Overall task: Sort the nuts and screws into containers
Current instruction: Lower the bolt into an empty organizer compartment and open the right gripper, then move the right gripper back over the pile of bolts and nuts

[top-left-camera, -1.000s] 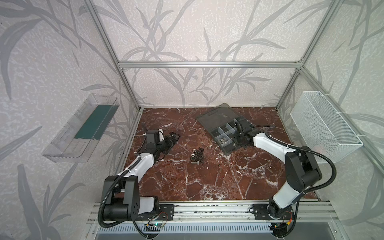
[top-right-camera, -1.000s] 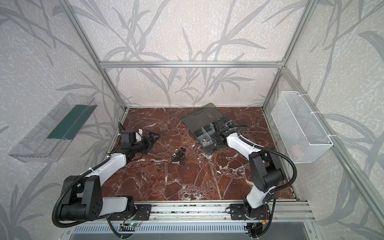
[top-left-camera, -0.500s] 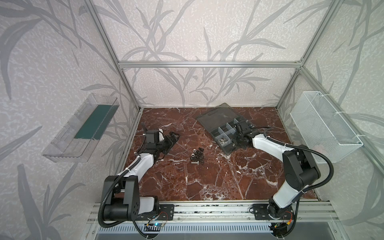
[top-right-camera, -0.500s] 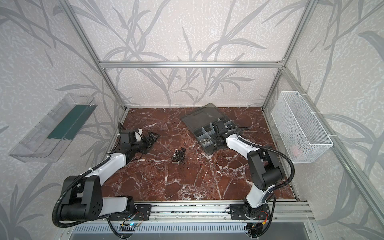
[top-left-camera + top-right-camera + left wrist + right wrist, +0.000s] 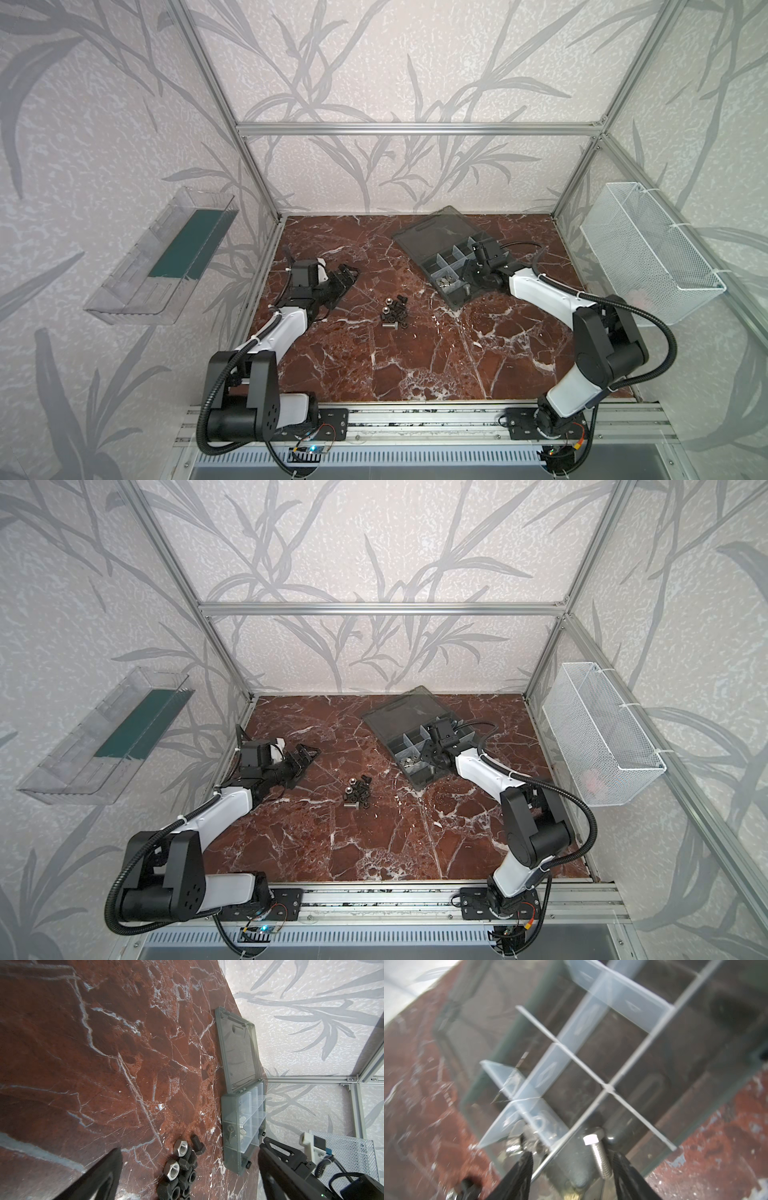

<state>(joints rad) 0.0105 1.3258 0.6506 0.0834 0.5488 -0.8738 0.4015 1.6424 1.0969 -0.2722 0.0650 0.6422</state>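
- The right gripper [image 5: 572,1176], shut a second ago, is now standing with jaws parted over the organiser box [image 5: 437,262]. A silver screw [image 5: 599,1157] is lying loose between them in a corner compartment, so this drop is looking done.
- The neighbouring compartment [image 5: 529,1118] is holding silver pieces [image 5: 527,1142], too blurred to name; the others are appearing empty.
- The left gripper [image 5: 349,275] is hovering wide open and empty near the pile [image 5: 394,312] of nuts and screws waiting on the table [image 5: 415,365].

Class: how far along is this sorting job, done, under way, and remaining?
Done: silver pieces lie in one compartment of the organiser box. In hand: the right gripper, jaws open, stands over a silver screw in the neighbouring compartment. Left: a pile of nuts and screws on the table, near the open left gripper.
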